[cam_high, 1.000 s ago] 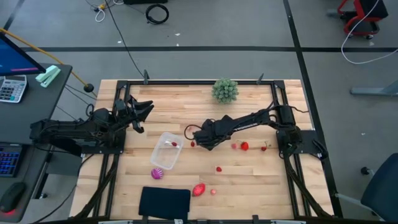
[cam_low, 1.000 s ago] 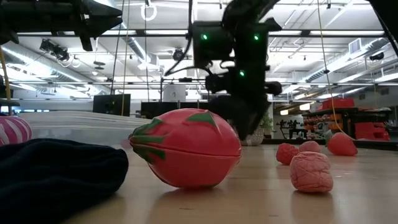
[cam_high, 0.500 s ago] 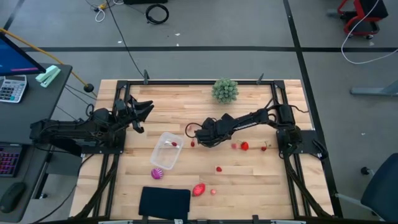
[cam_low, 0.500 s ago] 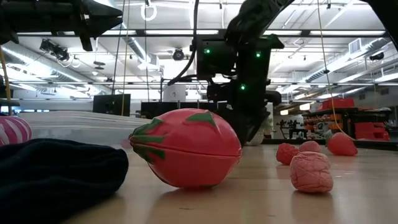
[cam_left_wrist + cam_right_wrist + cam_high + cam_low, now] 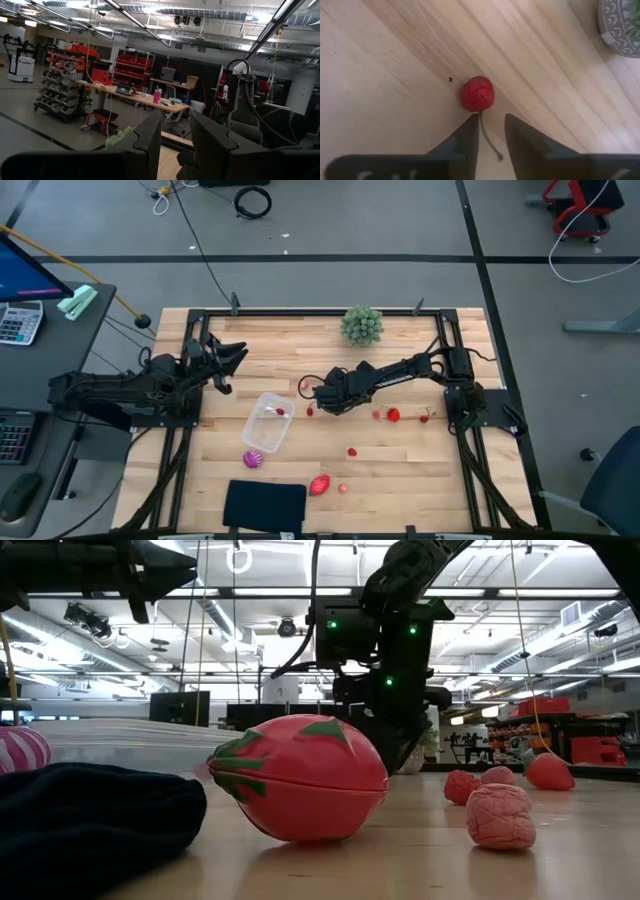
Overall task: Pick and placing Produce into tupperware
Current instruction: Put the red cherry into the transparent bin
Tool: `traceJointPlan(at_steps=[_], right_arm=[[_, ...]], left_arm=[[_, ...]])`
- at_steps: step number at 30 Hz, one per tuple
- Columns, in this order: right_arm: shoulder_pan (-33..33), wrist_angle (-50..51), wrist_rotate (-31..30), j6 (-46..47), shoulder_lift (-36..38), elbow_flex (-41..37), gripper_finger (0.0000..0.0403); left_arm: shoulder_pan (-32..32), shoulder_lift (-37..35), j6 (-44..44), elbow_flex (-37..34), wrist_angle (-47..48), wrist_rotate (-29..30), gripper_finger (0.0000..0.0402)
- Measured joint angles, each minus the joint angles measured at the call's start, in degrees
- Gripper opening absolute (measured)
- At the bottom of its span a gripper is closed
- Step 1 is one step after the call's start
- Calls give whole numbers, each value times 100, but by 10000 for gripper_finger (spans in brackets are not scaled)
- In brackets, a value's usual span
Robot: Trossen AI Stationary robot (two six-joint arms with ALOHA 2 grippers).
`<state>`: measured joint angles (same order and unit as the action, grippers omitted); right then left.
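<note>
The right gripper [image 5: 318, 397] hangs over mid-table with its fingers [image 5: 465, 137] slightly parted, holding nothing, above 1 red cherry [image 5: 478, 93] just right of the clear tupperware [image 5: 267, 421]. The left gripper [image 5: 228, 360] waits, narrowly parted, at the table's [image 5: 400, 470] left edge.

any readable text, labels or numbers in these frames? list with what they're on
None can be read.
Calculator on the side desk: its keys are too small to read.
Monitor beside it: only a blue and pink glow, no legible text.
Red shelving in the room behind: any labels are too blurred.
Tupperware, produce and both arms: no visible markings.
</note>
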<state>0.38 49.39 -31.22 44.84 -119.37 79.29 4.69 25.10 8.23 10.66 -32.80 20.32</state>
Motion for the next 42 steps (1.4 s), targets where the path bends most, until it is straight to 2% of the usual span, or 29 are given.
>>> traceJointPlan(at_steps=[8,15,20,26,30,34,42], right_arm=[[0,-161,0,-237,0,1,14],[91,-784,-59,-815,0,2,5],[260,-2016,-231,-1112,0,2,5],[520,-4102,-309,-2090,2,4,4],[723,-5282,421,-3021,4,4,2],[863,-5958,1323,-3251,4,7,6],[953,-5881,1493,-3608,7,9,12]], left_arm=[[0,2,7,0,12,0,110],[0,2,4,0,12,0,110],[0,2,2,0,12,0,110],[0,2,0,0,12,1,110],[0,2,0,0,12,1,110],[0,1,0,0,12,1,110],[0,2,7,0,12,2,110]])
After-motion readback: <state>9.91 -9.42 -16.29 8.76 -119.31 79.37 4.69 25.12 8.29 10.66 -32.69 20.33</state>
